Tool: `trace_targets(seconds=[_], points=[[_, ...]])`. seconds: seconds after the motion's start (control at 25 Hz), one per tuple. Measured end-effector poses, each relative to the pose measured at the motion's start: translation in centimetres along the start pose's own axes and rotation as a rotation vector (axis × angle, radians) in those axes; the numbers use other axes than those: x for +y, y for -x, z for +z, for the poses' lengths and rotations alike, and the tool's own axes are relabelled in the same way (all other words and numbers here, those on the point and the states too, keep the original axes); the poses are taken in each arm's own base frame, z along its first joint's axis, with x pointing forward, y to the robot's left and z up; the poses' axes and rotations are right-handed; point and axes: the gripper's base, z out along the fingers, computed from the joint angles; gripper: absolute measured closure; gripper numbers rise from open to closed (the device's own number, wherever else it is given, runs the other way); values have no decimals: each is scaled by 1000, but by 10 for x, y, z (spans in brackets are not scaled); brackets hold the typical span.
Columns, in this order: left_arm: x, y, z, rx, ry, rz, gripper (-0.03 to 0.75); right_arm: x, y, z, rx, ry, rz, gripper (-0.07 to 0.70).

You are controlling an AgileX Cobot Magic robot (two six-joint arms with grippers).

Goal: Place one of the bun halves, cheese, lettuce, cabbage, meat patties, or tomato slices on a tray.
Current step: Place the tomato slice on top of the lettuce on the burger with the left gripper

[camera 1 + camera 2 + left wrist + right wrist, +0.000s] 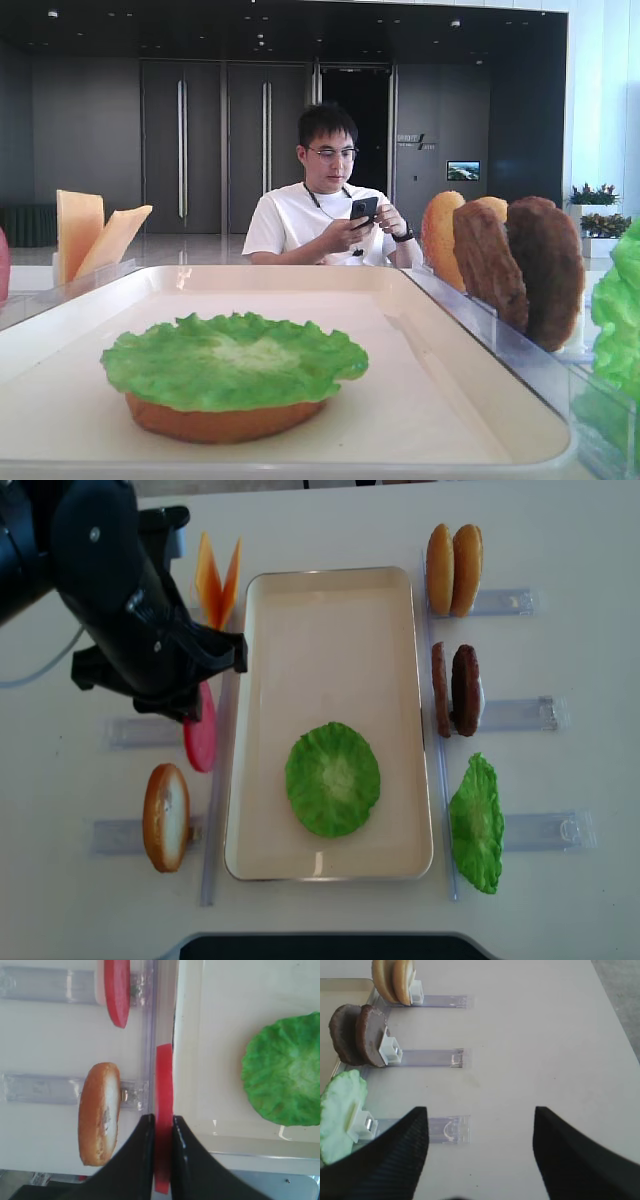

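Tomato slice (163, 1110) is pinched on edge in the left hand (161, 1160), w/ both black fingers (144, 1150) tight on its flat sides. It hangs just outside the left rim of the tray (190, 1060), over the desk (45, 1030). Just left of it a bun half (99, 1112) stands up in a clear holder (37, 1089). Farther up, 2nd tomato slice (117, 990) stands in its own holder. In the top view the held slice shows below the left gripper.

On the tray a lettuce leaf (332, 778) lies on top of a bun half (225, 420), near the front end. Rest of the tray floor is bare.

Right hand (480, 1155) is wide open, nothing in it, up over the desk by the right holders. There: 2 bun halves (453, 568), 2 meat patties (455, 690), 1 more lettuce leaf (476, 825). Cheese slices (217, 580) stand at the far left corner of the tray.

A man (325, 215) w/ a phone sits behind the desk.
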Motion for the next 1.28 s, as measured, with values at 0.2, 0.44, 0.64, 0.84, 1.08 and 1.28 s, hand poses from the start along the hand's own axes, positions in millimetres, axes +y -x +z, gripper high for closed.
trace_targets(seconds=[0.2,0.44,0.64,0.84,1.08,1.28], points=[[14,-19,1,17,6,-24,669,0,0,0,0,0,0,170],[21,-33,8,34,-23,-22,670,0,0,0,0,0,0,170],[14,-39,22,21,-138,20,670,0,0,0,0,0,0,170],[12,-49,27,15,-238,74,670,0,0,0,0,0,0,170],[22,-54,32,-7,-480,50,670,0,0,0,0,1,0,170],[35,-58,42,1,-649,38,670,0,0,0,0,1,0,170]])
